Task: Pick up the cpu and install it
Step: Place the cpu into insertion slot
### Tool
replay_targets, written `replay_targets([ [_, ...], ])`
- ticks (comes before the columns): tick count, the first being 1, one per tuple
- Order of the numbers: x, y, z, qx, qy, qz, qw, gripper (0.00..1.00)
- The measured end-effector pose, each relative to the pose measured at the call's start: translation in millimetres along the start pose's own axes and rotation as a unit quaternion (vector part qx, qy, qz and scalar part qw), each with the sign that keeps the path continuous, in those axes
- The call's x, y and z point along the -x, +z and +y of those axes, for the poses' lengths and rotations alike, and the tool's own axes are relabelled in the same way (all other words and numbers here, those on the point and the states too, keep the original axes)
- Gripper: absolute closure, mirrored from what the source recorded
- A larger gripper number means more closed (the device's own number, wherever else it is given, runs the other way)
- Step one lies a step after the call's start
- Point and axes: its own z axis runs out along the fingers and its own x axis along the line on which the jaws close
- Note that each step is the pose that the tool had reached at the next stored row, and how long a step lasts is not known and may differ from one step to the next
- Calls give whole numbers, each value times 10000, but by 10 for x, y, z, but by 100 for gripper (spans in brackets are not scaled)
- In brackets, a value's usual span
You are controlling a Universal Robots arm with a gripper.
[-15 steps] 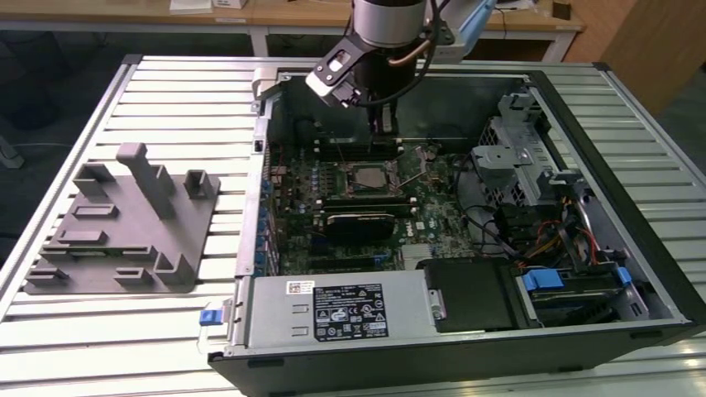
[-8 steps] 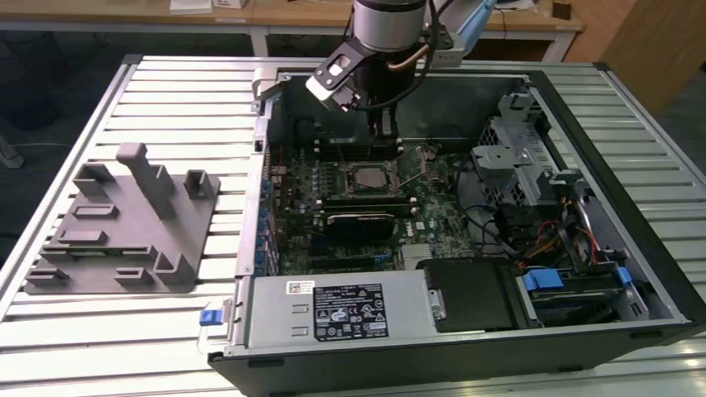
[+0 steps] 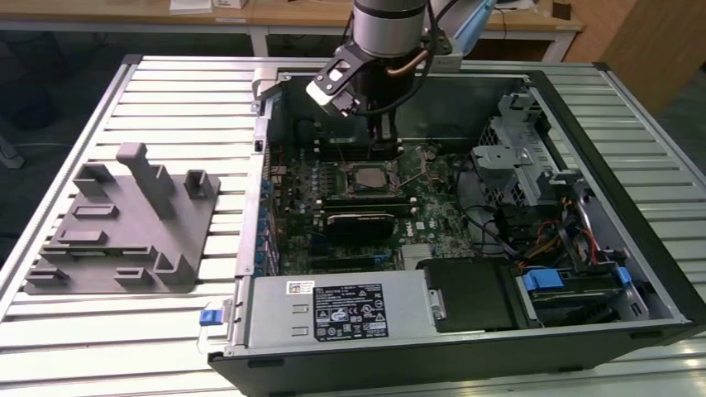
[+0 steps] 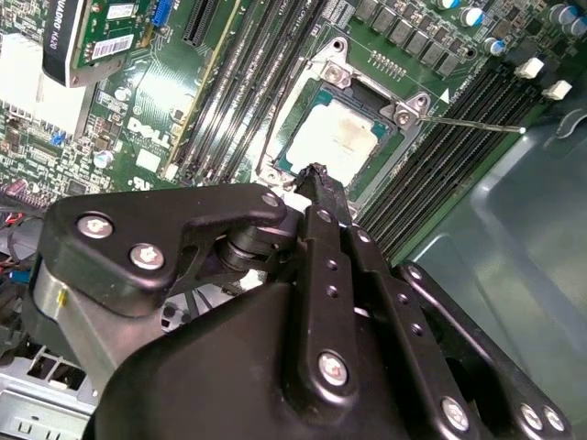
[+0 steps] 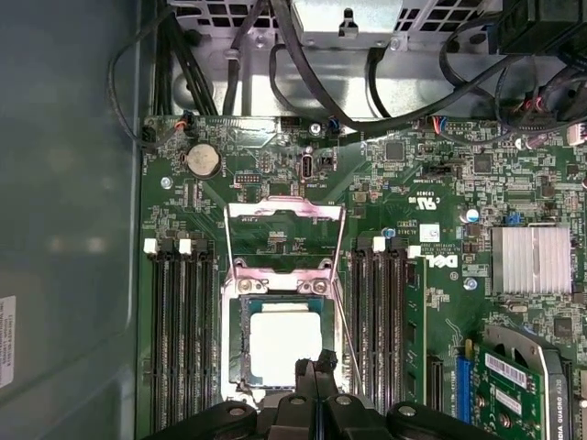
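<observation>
You have an open computer case [image 3: 464, 360] lying on a slatted metal table [image 3: 165, 91]. On the exterior view's left, just beside the case, a grey plastic fixture tray [image 3: 121, 231] sits with its posts upright. Inside the case the green motherboard [image 5: 431, 183] lies flat, and a power supply [image 3: 276, 318] fills the near edge. In the first wrist view you see a coin cell [image 5: 203, 159], a finned silver heatsink [image 5: 530, 260] and black cables [image 5: 183, 64]. The board next to the heatsink looks like a graphics card [image 5: 527, 385].

light: bright, even; glare: cpu [image 5: 284, 346] top whitened; shadow: case [image 3: 441, 368] interior dim
</observation>
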Motion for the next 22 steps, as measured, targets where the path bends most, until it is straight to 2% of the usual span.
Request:
replay_targets([
  [17,4,144,-5,0,1,24,10000,89],
  [22,10,178,-6,-1,1,44,10000,89],
])
